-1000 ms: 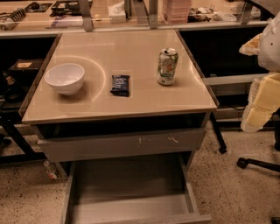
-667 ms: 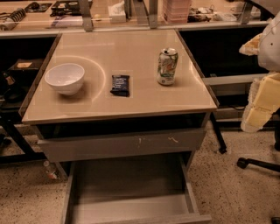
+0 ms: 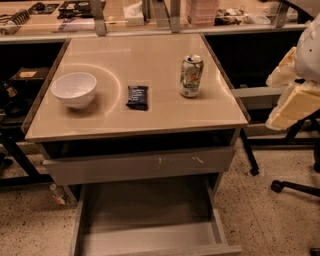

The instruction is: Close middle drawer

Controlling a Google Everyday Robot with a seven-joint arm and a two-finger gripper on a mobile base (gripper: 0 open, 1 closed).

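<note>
The middle drawer (image 3: 150, 220) is a wide grey drawer pulled far out of the cabinet toward the bottom of the view, with its deep grey inside showing and nothing in it. Above it sits the grey drawer front with pale scratch marks (image 3: 140, 165), standing slightly out under the tan top. My gripper (image 3: 292, 95) is a cream and white shape at the right edge, level with the cabinet top. It is well off to the right of the drawer and touches nothing.
On the tan cabinet top (image 3: 150, 60) stand a white bowl (image 3: 74, 89), a dark snack packet (image 3: 137, 97) and a drink can (image 3: 191, 75). A cluttered bench (image 3: 150, 15) runs behind. Black chair legs (image 3: 295, 185) stand on the speckled floor at right.
</note>
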